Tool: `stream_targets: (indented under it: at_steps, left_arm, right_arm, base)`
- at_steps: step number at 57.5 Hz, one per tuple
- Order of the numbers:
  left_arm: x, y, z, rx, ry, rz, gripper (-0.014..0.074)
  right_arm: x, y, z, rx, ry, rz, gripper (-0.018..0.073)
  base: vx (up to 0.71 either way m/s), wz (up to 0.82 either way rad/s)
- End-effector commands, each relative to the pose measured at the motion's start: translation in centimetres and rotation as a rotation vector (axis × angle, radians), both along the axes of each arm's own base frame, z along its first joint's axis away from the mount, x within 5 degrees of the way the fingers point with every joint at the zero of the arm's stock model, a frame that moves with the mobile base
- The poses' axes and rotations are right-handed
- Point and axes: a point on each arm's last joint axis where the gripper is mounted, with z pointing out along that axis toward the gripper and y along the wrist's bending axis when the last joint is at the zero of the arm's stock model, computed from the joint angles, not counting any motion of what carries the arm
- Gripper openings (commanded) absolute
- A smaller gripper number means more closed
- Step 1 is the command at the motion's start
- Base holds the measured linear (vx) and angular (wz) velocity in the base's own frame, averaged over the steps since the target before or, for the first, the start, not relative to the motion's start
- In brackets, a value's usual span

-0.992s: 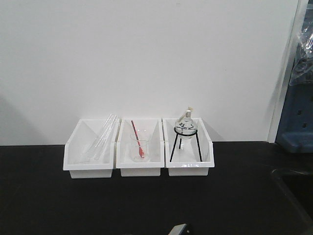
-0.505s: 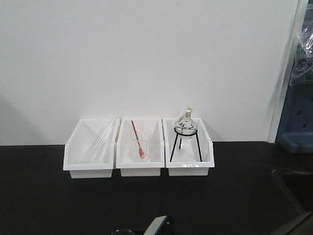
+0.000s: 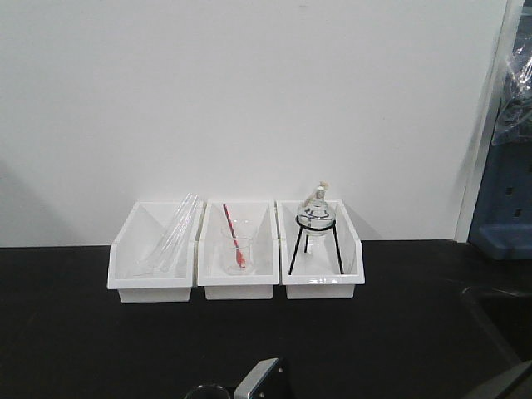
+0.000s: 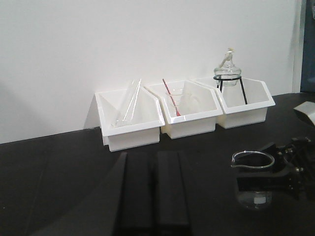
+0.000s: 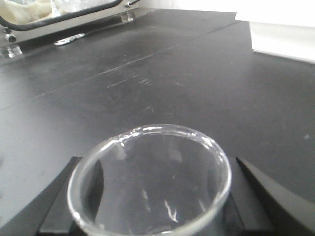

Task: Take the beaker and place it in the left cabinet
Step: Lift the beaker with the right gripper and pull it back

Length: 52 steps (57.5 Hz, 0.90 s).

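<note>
The beaker (image 5: 147, 196), small clear glass with a pour spout, sits between the two black fingers of my right gripper (image 5: 152, 211), which is shut on it just above the black bench. In the left wrist view the beaker (image 4: 253, 196) hangs at the right with the right gripper's fingers (image 4: 275, 182) clamped round it. Its rim (image 3: 208, 391) just shows at the bottom edge of the front view. My left gripper (image 4: 155, 158) is shut and holds nothing, well above the bench to the left of the beaker. The left cabinet is out of view.
Three white bins (image 3: 154, 283) stand in a row against the white wall. They hold glass tubes (image 3: 174, 233), a beaker with a red rod (image 3: 237, 253) and a round flask on a black tripod (image 3: 316, 218). A blue unit (image 3: 503, 208) and a recess (image 3: 499, 312) lie at the right.
In the front view the grey gripper part at the bottom edge has moved left, and the beaker's rim has come into sight beside it. The bins have not moved.
</note>
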Motion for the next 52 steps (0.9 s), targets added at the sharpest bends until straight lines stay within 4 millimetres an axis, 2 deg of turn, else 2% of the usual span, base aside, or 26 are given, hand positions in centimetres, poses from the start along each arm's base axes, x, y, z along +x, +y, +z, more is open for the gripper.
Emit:
stream_targets:
  at_steps: [1,14,23,31,40,52]
  left_arm:
    - [-0.1,0.0,0.3,-0.034,-0.08,-0.001,0.0001]
    - [-0.1,0.0,0.3,-0.034,-0.08,-0.001,0.0001]
    - [-0.1,0.0,0.3,-0.034,-0.08,-0.001,0.0001]
    - [-0.1,0.0,0.3,-0.034,-0.08,-0.001,0.0001]
    - [-0.1,0.0,0.3,-0.034,-0.08,-0.001,0.0001]
    - [-0.1,0.0,0.3,-0.034,-0.08,-0.001,0.0001]
  right_arm:
    - [0.0,-0.2,6.2,0.101,-0.125,-0.016,-0.0005]
    - [-2.6,-3.0,13.7,0.009,-0.102,-0.127,-0.0005]
    - [-5.4,-6.6,19.8,-0.08,-0.067,-0.298,-0.0005]
    - [-8.3,-10.1,24.0,-0.151,-0.082,-0.44,-0.0005]
    - [-12.2,-14.0,27.6,-0.178,-0.114,-0.568,-0.0005]
    - [-16.9,-18.2,30.2,-0.17,-0.139,-0.697,-0.0005]
  base:
    - [0.0,0.0]
    - [0.0,0.0]
    - [0.0,0.0]
    - [0.0,0.0]
    - [0.0,0.0]
    - [0.0,0.0]
